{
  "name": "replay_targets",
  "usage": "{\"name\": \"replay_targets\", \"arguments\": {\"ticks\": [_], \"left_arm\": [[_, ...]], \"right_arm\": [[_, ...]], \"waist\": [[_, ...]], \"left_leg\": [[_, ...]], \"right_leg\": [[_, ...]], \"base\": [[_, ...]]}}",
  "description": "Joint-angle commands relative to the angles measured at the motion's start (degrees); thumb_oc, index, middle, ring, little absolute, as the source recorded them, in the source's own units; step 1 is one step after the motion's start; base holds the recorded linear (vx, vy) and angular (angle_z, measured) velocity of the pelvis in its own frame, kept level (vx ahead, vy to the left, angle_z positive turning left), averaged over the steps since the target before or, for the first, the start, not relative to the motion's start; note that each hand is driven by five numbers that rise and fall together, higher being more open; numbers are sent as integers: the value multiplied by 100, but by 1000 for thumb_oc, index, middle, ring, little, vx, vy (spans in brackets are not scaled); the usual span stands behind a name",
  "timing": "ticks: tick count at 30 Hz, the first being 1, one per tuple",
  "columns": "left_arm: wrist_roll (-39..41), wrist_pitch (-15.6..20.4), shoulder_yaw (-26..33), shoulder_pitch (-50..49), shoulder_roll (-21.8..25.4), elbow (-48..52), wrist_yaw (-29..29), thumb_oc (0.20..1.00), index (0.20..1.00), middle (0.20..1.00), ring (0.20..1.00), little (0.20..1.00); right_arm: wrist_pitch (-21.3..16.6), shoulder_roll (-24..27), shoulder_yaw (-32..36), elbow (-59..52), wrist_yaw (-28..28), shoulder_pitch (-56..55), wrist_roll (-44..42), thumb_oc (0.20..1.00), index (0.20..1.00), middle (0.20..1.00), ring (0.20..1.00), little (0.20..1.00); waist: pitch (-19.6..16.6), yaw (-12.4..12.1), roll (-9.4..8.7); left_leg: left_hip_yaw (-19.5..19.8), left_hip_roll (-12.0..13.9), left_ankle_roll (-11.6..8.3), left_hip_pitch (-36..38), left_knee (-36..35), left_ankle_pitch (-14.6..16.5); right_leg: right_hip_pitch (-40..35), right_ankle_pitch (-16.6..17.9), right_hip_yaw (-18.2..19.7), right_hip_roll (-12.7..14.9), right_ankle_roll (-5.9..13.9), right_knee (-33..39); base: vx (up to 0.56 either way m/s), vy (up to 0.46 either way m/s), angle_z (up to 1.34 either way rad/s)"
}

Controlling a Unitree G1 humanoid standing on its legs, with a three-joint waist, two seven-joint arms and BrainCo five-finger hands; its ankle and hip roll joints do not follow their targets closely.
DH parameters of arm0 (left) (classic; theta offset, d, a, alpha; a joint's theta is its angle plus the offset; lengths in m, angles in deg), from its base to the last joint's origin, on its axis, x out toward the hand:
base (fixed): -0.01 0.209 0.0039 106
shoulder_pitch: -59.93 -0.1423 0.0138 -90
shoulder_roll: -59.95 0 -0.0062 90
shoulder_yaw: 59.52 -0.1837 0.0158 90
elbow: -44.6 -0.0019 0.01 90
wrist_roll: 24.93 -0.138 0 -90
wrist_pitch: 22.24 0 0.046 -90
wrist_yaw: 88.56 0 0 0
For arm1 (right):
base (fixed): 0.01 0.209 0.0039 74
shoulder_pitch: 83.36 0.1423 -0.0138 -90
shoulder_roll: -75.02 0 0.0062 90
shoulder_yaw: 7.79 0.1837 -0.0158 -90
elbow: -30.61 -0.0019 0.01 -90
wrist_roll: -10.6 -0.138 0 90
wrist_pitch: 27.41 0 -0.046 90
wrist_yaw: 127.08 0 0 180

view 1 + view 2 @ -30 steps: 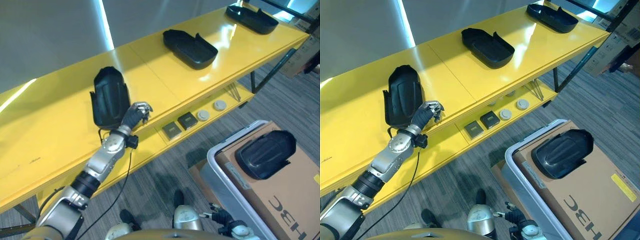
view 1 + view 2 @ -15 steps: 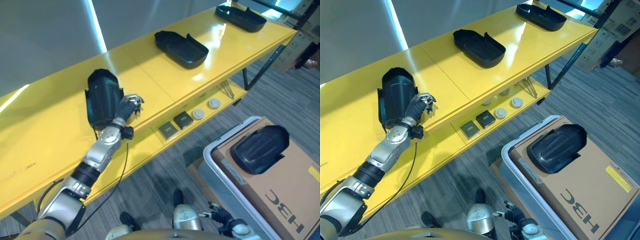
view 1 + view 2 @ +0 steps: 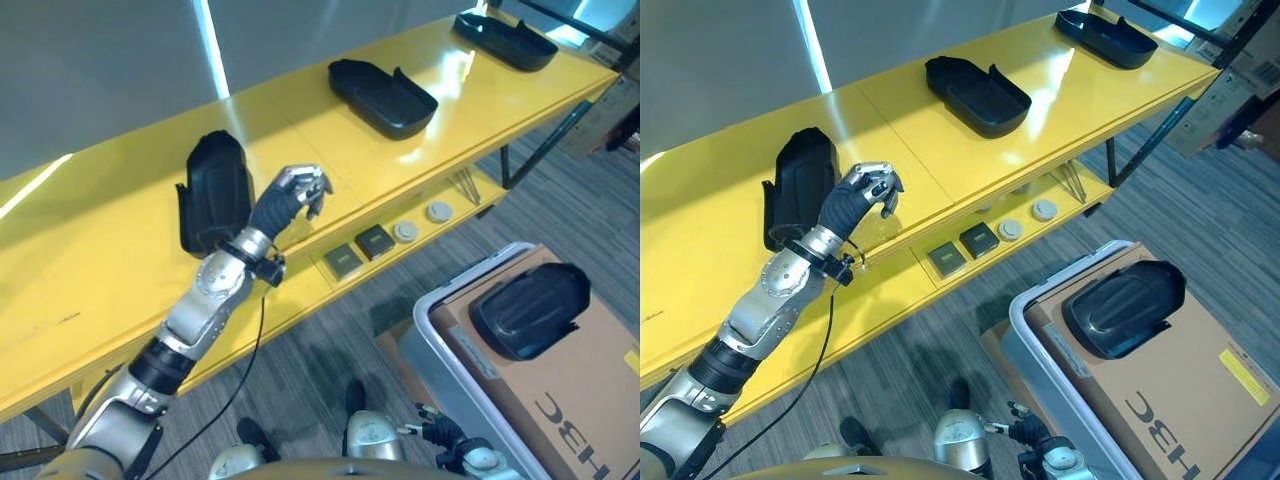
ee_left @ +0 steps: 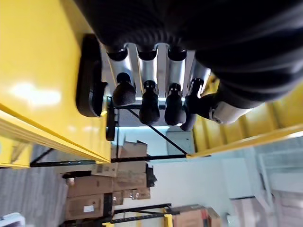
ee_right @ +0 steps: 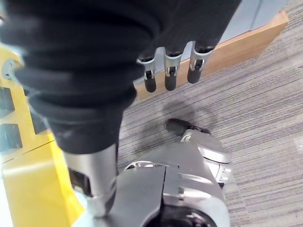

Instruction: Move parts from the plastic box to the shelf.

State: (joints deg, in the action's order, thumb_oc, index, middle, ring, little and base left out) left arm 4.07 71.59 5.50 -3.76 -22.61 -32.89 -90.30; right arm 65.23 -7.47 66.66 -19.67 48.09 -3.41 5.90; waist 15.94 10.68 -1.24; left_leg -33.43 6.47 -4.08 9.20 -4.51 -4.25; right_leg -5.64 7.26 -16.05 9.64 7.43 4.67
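Left robot hand (image 3: 290, 196) just beside shelved part (image 3: 214, 190)

We see three black moulded parts (image 3: 214, 190) (image 3: 383, 96) (image 3: 503, 39) lying apart along the yellow shelf (image 3: 330, 160); a fourth part (image 3: 531, 309) rests on cardboard in the plastic box (image 3: 440, 345).

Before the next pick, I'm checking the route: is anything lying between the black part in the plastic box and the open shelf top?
Nothing visible does. The black part lies uncovered on cardboard in the plastic box; bare floor separates it from the shelf.
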Motion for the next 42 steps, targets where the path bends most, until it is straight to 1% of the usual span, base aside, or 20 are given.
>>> {"name": "replay_targets", "arguments": {"ticks": [1, 2, 6, 8, 10, 11, 12, 15, 17, 22, 24, 29, 31, 33, 36, 42], "left_arm": [[479, 516, -89, 369, -166, -239, -400, 200, 200, 200, 200, 200], [858, 339, -121, 464, -325, -24, -978, 200, 200, 200, 200, 200], [933, 134, -194, 464, -299, 195, -1186, 200, 200, 200, 200, 200], [682, -12, -147, 348, -96, 292, -1221, 200, 200, 200, 200, 200], [481, -9, -108, 233, 81, 298, -1184, 200, 200, 200, 200, 200], [576, -84, -42, 76, 259, 276, -1249, 200, 200, 200, 200, 200], [689, -161, 34, -69, 359, 283, -1395, 200, 200, 200, 200, 200], [687, -215, 251, -687, 644, 319, -1892, 200, 200, 200, 200, 200], [677, -216, 321, -906, 725, 409, -2021, 200, 200, 200, 200, 200], [941, -319, 529, -1425, 891, 535, -2489, 200, 200, 200, 200, 200], [984, -326, 560, -1627, 958, 559, -2649, 200, 200, 200, 200, 200], [949, -307, 563, -1794, 1004, 550, -2655, 200, 200, 200, 200, 200], [905, -301, 529, -1811, 1018, 486, -2576, 200, 200, 200, 200, 200], [965, -370, 514, -1819, 990, 418, -2453, 200, 200, 200, 200, 200], [985, -415, 449, -1794, 897, 158, -2042, 200, 200, 200, 200, 200], [785, -388, 372, -1741, 589, -422, -1464, 200, 200, 200, 200, 200]], "right_arm": [[-191, -151, -286, 159, -7, -41, 106, 1000, 1000, 1000, 1000, 1000], [-209, -176, -275, 226, -25, -1, 130, 1000, 1000, 1000, 1000, 1000], [-198, -169, -253, 223, -56, 15, 151, 1000, 1000, 1000, 1000, 1000], [-138, -150, -205, 180, -78, -23, 188, 1000, 1000, 1000, 1000, 1000], [-132, -146, -159, 168, -85, -80, 248, 1000, 1000, 1000, 1000, 1000], [-170, -138, -101, 199, -82, -145, 302, 1000, 1000, 1000, 1000, 1000], [-181, -126, -65, 211, -75, -174, 309, 1000, 1000, 1000, 1000, 1000], [-247, -90, 69, 251, -67, -251, 307, 1000, 1000, 1000, 1000, 1000], [-251, -72, 100, 229, -77, -268, 276, 1000, 1000, 1000, 1000, 1000], [-245, -41, 140, 131, -61, -330, 269, 1000, 1000, 1000, 1000, 1000], [-296, -22, 159, 180, -39, -334, 241, 1000, 1000, 1000, 1000, 1000], [-301, 29, 163, 212, -58, -307, 211, 1000, 1000, 1000, 1000, 1000], [-306, 35, 164, 244, -68, -289, 187, 1000, 1000, 1000, 1000, 1000], [-303, 38, 151, 257, -71, -277, 164, 1000, 1000, 1000, 1000, 1000], [-288, 42, 147, 233, -72, -285, 133, 1000, 1000, 1000, 1000, 1000], [-296, 13, 114, 307, -40, -257, 113, 1000, 1000, 1000, 1000, 1000]], "waist": [[-139, -18, 16], [-202, -18, 17], [-245, -10, 23], [-284, -18, 37], [-295, -30, 48], [-302, -54, 66], [-303, -77, 82], [-275, -205, 152], [-269, -250, 169], [-247, -368, 224], [-236, -421, 254], [-239, -455, 283], [-244, -459, 284], [-252, -459, 286], [-259, -430, 274], [-254, -395, 236]], "left_leg": [[412, 445, -91, -173, 614, 542], [417, 425, -96, -132, 562, 533], [400, 415, -113, -85, 531, 526], [380, 402, -119, -44, 514, 533], [367, 404, -121, -33, 525, 541], [365, 395, -115, -23, 524, 553], [371, 386, -111, -20, 516, 562], [421, 343, -79, -19, 501, 592], [452, 328, -75, -27, 494, 591], [521, 290, -53, -42, 482, 602], [549, 275, -44, -46, 472, 600], [558, 264, -39, -51, 474, 610], [555, 264, -38, -51, 471, 612], [550, 263, -39, -51, 467, 612], [543, 263, -33, -55, 479, 620], [533, 294, -32, -70, 525, 640]], "right_leg": [[111, -299, 16, 293, 391, -193], [67, -288, -2, 288, 401, -147], [29, -275, -17, 288, 424, -114], [-5, -278, -25, 287, 441, -89], [-18, -277, -39, 294, 444, -87], [-29, -275, -50, 306, 451, -81], [-36, -274, -60, 313, 458, -71], [-63, -257, -104, 350, 472, -48], [-75, -249, -126, 360, 479, -38], [-100, -231, -194, 393, 488, -16], [-113, -219, -235, 413, 492, -12], [-117, -217, -263, 435, 503, -14], [-113, -213, -266, 436, 507, -14], [-107, -212, -272, 439, 511, -15], [-92, -214, -245, 429, 501, -26], [-58, -234, -195, 407, 473, -60]], "base": [[26, 16, 16], [20, 11, 9], [0, 0, 0], [0, 0, 0], [3, 15, -1], [1, 40, -2], [-6, 47, -1], [-16, 51, 1], [-15, 24, 5], [-10, 13, 3], [-19, 23, 7], [-5, 13, 11], [0, 0, 0], [0, 0, 0], [0, 0, 0], [3, -11, 0]]}}
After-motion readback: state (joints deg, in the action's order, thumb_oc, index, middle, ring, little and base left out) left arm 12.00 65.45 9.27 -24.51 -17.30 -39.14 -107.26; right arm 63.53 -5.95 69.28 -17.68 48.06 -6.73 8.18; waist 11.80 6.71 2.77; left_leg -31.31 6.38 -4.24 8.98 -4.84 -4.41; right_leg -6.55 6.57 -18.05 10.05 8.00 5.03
